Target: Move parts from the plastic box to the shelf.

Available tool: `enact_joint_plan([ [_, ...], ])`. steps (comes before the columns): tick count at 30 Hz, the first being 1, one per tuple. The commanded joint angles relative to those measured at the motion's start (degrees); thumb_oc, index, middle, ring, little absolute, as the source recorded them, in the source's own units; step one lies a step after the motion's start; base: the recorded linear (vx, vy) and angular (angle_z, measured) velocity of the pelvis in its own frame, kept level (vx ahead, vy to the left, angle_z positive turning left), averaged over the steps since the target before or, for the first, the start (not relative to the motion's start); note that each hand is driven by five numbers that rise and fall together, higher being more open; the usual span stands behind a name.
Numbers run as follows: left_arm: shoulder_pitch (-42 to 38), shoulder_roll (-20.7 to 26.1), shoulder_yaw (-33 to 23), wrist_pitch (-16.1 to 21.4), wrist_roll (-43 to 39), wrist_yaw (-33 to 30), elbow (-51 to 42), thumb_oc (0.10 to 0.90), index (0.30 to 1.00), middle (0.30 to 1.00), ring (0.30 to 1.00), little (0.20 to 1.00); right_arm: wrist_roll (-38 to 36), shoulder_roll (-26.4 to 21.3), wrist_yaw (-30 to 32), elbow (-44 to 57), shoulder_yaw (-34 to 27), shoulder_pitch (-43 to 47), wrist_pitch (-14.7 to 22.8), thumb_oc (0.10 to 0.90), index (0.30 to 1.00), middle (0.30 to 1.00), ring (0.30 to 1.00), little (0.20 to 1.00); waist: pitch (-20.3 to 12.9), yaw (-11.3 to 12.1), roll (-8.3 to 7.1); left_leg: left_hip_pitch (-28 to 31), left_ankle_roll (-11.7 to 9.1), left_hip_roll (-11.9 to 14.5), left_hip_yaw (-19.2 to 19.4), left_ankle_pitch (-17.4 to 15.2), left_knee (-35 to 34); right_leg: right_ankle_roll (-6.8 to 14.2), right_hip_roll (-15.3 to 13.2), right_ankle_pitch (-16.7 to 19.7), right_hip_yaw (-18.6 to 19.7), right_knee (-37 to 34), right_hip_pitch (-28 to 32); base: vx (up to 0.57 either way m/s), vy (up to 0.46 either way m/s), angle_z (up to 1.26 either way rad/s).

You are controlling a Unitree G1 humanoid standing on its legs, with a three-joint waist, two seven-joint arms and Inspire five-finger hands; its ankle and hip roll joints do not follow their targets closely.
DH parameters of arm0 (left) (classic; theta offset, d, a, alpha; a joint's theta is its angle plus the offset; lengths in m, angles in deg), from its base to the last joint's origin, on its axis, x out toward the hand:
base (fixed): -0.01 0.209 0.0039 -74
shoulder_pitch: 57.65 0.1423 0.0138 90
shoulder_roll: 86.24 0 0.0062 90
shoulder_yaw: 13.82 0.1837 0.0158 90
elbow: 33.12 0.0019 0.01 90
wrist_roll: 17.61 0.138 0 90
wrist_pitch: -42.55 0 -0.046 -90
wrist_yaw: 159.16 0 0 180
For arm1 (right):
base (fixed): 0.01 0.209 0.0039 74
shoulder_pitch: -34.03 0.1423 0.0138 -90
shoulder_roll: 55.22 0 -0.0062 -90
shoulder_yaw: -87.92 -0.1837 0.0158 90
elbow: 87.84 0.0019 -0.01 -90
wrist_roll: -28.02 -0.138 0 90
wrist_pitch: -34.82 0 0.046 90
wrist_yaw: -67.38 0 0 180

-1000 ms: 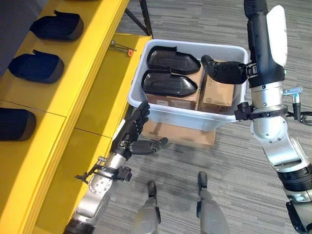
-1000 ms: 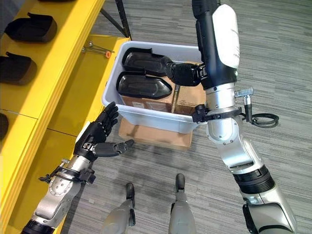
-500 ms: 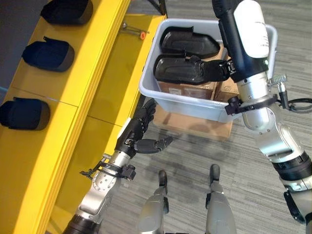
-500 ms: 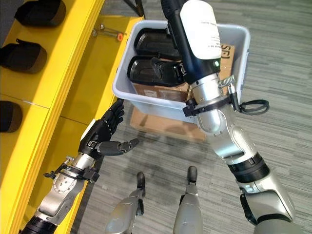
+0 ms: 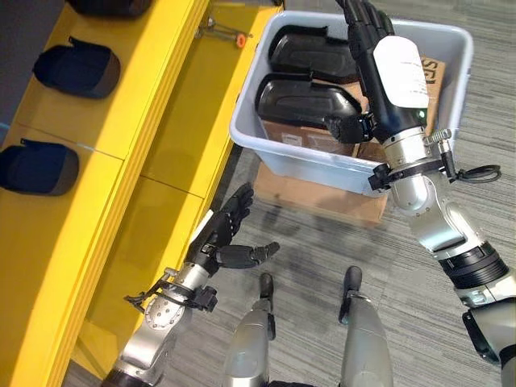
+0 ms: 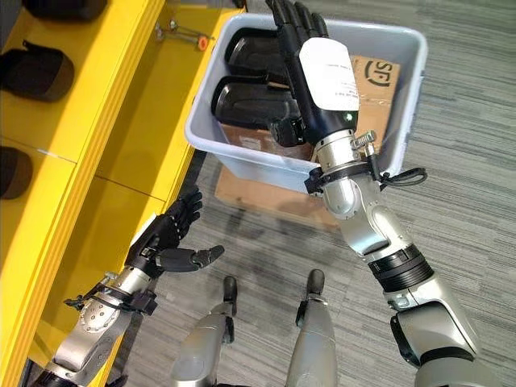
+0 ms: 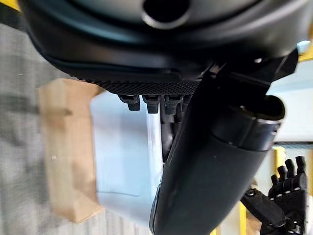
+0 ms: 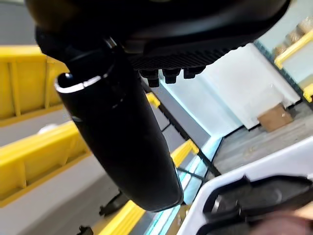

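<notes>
The right hand (image 5: pixel 364 28) reaches flat over the plastic box (image 5: pixel 294 161), fingers straight above the black parts (image 5: pixel 302 101) inside, while the left hand (image 5: pixel 226 234) hangs open and empty beside the yellow shelf (image 5: pixel 121 121).

Two head-mounted views look steeply down from slightly offset positions; both share the grey plastic box (image 5: pixel 266 153), the yellow shelf (image 5: pixel 153 97) and the striped floor (image 6: pixel 451 161). The left wrist view is taken from very close, facing the box wall (image 7: pixel 122 156). The right wrist view looks past its thumb (image 8: pixel 122 142) at the box rim.
</notes>
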Motion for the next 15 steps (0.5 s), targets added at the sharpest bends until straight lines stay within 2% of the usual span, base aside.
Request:
enact_joint_plan([
  [1,-2.4,-0.2,-1.9,4.3,-0.6,0.8,-6.7,0.9,1.0,1.0,1.0,1.0,2.3,0.7,3.8,7.6,-0.3,5.7,2.7,0.9,1.0,1.0,1.0,1.0,-3.0,-0.8,0.53,-2.9,2.7,0.4,2.0,-3.9,13.8,-2.0,-1.8,-6.3,-5.3,0.2,5.8,0.09,0.014,0.39],
  [2,-2.3,-0.3,-1.9,4.3,-0.6,0.9,-6.7,0.9,1.0,1.0,1.0,1.0,2.2,0.8,3.8,7.5,-0.1,5.8,2.5,0.9,1.0,1.0,1.0,1.0,-3.1,-0.7,0.65,-2.8,2.8,0.1,1.6,-3.8,12.8,-1.9,-1.7,-6.4,-5.1,0.3,5.9,0.15,0.109,0.23],
  [3,-1.6,-0.2,-2.2,4.5,-1.1,1.3,-7.1,0.9,1.0,1.0,1.0,1.0,2.0,1.4,3.6,6.8,0.7,6.2,2.0,0.9,1.0,1.0,1.0,1.0,-3.6,0.0,1.19,-1.7,2.9,-0.5,0.1,-2.4,5.7,-1.6,-0.8,-6.8,-4.2,0.1,6.7,0.17,0.155,0.11],
  [4,-1.2,-0.3,-2.2,4.9,-1.0,1.6,-6.9,0.9,1.0,1.0,1.0,1.0,2.1,1.6,3.5,6.7,1.0,6.3,1.8,0.9,1.0,1.0,1.0,1.0,-3.9,0.3,1.52,-1.7,2.2,0.0,-0.6,-0.5,2.2,-1.5,-0.3,-7.2,-3.9,-0.2,7.1,0.29,0.276,-0.01],
  [5,0.0,-0.5,-2.2,6.4,0.3,2.6,-7.0,0.9,1.0,1.0,1.0,1.0,2.4,2.0,3.5,6.3,1.5,6.4,1.3,0.9,1.0,1.0,1.0,1.0,-4.7,1.3,2.09,-2.3,0.2,1.9,-2.4,5.0,-4.5,-1.7,1.0,-7.9,-3.4,-1.6,8.9,0.27,0.237,-0.13],
  [6,0.6,-0.5,-2.1,7.3,1.0,2.9,-7.1,0.9,1.0,1.0,1.0,1.0,2.8,2.4,3.4,6.1,1.7,6.1,1.1,0.9,1.0,1.0,1.0,1.0,-5.0,1.7,2.13,-2.6,-0.9,3.2,-3.6,8.7,-7.0,-2.0,1.5,-8.4,-3.4,-2.4,10.2,0.34,0.25,-0.28],
  [7,0.9,-0.5,-1.8,8.2,0.5,3.4,-6.7,0.9,1.0,1.0,1.0,1.0,3.3,2.8,3.6,5.6,2.0,5.9,1.2,0.9,1.0,1.0,1.0,1.0,-5.1,1.9,1.73,-3.5,-1.3,5.0,-5.2,11.4,-9.4,-2.3,1.7,-8.9,-2.8,-3.1,11.9,0.3,0.203,-0.24],
  [8,1.0,-0.7,-1.9,8.2,-0.3,3.8,-6.6,0.9,1.0,1.0,1.0,1.0,3.5,3.1,3.5,5.3,2.2,5.9,1.2,0.9,1.0,1.0,1.0,1.0,-5.2,2.1,1.29,-4.1,-1.3,5.6,-6.8,12.0,-10.4,-2.5,1.5,-9.1,-2.0,-3.7,13.0,0.26,0.194,-0.2],
  [9,1.0,-0.9,-1.9,8.1,-0.3,3.9,-6.6,0.9,1.0,1.0,1.0,1.0,3.6,3.4,3.3,5.0,2.4,5.9,1.1,0.9,1.0,1.0,1.0,1.0,-5.2,2.2,1.13,-4.5,-1.1,5.7,-7.8,12.1,-10.3,-2.5,1.4,-9.2,-1.5,-3.7,13.4,0.25,0.259,-0.12],
  [10,0.7,-0.7,-1.9,8.6,-1.0,4.0,-6.1,0.9,1.0,1.0,1.0,1.0,3.2,3.6,2.8,3.6,2.8,6.8,1.8,0.9,1.0,1.0,1.0,1.0,-5.7,2.4,0.9,-4.4,-0.4,5.0,-8.9,9.9,-10.5,-2.4,1.1,-9.6,-0.6,-3.7,13.8,0.18,0.195,-0.18],
  [11,0.7,-0.7,-2.0,8.4,-1.0,3.9,-6.1,0.9,1.0,1.0,1.0,1.0,3.0,3.7,2.9,3.3,3.0,6.9,2.1,0.9,1.0,1.0,1.0,1.0,-5.8,2.5,0.84,-4.3,-0.4,4.9,-9.2,9.4,-10.3,-2.2,1.0,-9.6,-0.2,-3.6,13.8,0.29,0.28,-0.4],
  [12,0.6,-0.3,-2.2,7.6,-1.2,4.2,-5.9,0.9,1.0,1.0,1.0,1.0,1.9,3.9,3.6,2.4,3.7,6.6,2.6,0.9,1.0,1.0,1.0,1.0,-6.1,2.7,0.73,-3.8,-0.5,4.5,-9.8,7.4,-9.2,-1.8,0.9,-10.2,1.0,-2.5,13.8,0.25,0.212,-0.77],
  [14,0.2,-0.3,-1.9,7.5,-1.0,4.3,-5.2,0.9,1.0,1.0,1.0,1.0,1.5,3.8,3.5,3.0,3.3,5.4,2.6,0.9,1.0,1.0,1.0,1.0,-6.4,2.3,0.73,-3.1,-0.2,4.2,-8.3,6.0,-8.4,-1.4,0.5,-10.2,0.9,-2.0,14.0,0.2,0.183,-1.14],
  [15,-0.8,-0.3,-1.6,7.3,-1.2,4.8,-4.1,0.9,1.0,1.0,1.0,1.0,1.5,3.7,3.6,3.5,2.9,4.4,2.4,0.9,1.0,1.0,1.0,1.0,-6.6,1.8,0.83,-2.3,-0.1,3.7,-6.8,4.7,-7.7,-0.5,-0.2,-9.6,0.7,-2.6,14.5,0.12,0.119,-0.95],
])
